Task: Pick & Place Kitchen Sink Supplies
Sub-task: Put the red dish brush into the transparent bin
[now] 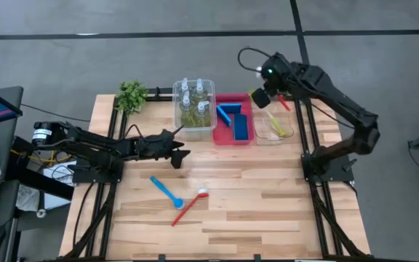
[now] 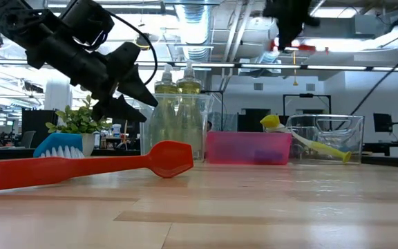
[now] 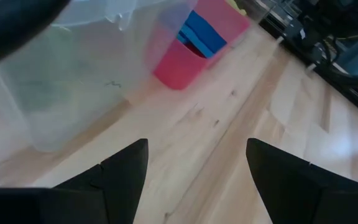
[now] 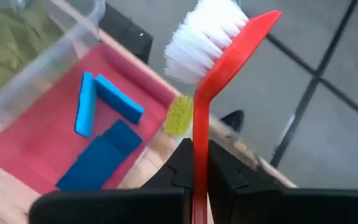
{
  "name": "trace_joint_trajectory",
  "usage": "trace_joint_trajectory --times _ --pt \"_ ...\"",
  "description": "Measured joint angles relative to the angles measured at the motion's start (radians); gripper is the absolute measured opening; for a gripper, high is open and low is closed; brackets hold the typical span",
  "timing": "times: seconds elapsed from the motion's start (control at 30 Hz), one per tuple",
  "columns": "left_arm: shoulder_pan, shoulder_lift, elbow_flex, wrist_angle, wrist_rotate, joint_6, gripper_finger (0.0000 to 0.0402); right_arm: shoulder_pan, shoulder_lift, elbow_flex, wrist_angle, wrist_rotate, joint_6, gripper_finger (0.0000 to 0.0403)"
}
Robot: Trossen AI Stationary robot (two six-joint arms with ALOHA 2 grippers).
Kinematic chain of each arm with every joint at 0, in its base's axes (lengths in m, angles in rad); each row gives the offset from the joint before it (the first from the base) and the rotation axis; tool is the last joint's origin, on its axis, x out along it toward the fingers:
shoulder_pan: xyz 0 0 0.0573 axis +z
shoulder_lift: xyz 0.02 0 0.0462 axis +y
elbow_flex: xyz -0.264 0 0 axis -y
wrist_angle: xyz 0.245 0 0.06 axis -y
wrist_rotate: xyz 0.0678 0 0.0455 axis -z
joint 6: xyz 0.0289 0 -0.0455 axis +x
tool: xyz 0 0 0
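Both arms are matte black, built of chunky boxy links joined by rounded housings. The left claw (image 1: 180, 145) ends in two flat, tapering black fingers (image 3: 120, 171) with pointed tips and plain faces; behind it along the arm, a black cable loops loosely off the links, and farther back a round silver-and-black motor housing shows with white and orange wires bunched beside it. The right claw (image 4: 194, 171) has two blocky black fingers; just behind it on the wrist a small green light glows, and a thin black cable arcs out from the wrist housing.
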Motion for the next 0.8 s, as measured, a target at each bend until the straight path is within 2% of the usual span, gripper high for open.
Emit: trace_joint_trajectory --times 0.23,0.37,0.53,0.8 --pt "-0.007 0.0 0.0 0.004 -0.012 -0.002 0.0273 -0.145 -0.174 -0.545 0.343 -0.096 -0.014 0.0012" --pt "-0.013 0.0 0.0 0.004 -0.011 -0.004 0.0273 -0.196 -0.227 -0.743 0.55 -0.146 0.025 0.0013" --pt "-0.011 0.0 0.0 0.006 -0.011 -0.001 0.0273 -0.204 -0.226 -0.856 0.722 -0.187 0.071 0.0014" --pt "-0.006 0.0 0.0 0.006 -0.011 0.018 0.0273 -0.204 -0.158 -0.859 0.725 -0.17 0.071 0.002"
